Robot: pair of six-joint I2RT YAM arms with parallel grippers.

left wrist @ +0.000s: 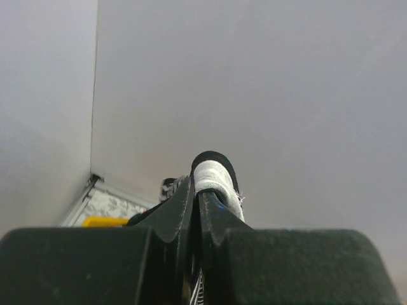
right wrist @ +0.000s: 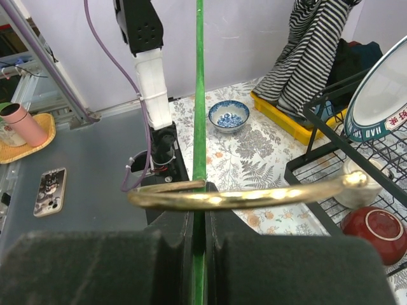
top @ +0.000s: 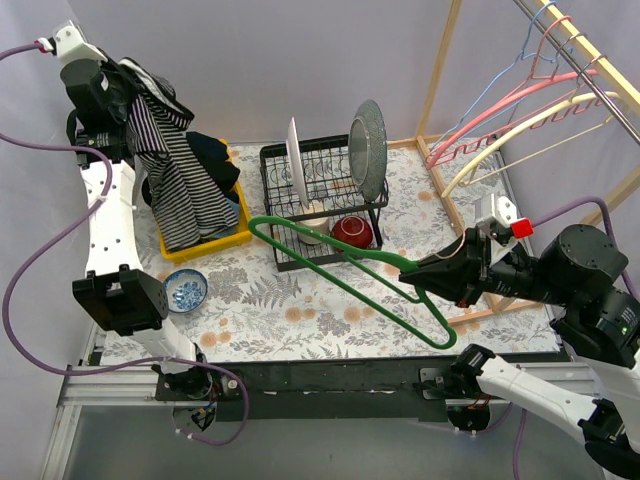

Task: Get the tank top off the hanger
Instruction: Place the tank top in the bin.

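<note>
Left tool (top: 122, 78): raised high at far left, pinched tight on a fold of the tank top (top: 175, 165). Wrist view: white cloth with a dark edge (left wrist: 215, 179) squeezed between the fingers (left wrist: 181, 206).

Tank top: black-and-white stripes, hanging from that grip, lower end draped onto the dark clothes (top: 215, 160) in the yellow bin (top: 205, 247). Fully off the hanger (top: 340, 268) and well apart from it.

Right tool (top: 425, 272): closed narrow on the green wire hanger near its hook end, held above the surface (top: 300, 315), in front of the dish rack (top: 320, 205). Wrist view: hanger wire (right wrist: 199, 95) clamped between the jaws, brass-coloured hook (right wrist: 241, 194) lying across just above them.

In the rack: upright plates (top: 368, 135), red bowl (top: 352, 231) low down. Blue patterned bowl (top: 186, 290) on the surface near the bin. More hangers on the rail (top: 575, 45) at upper right.
</note>
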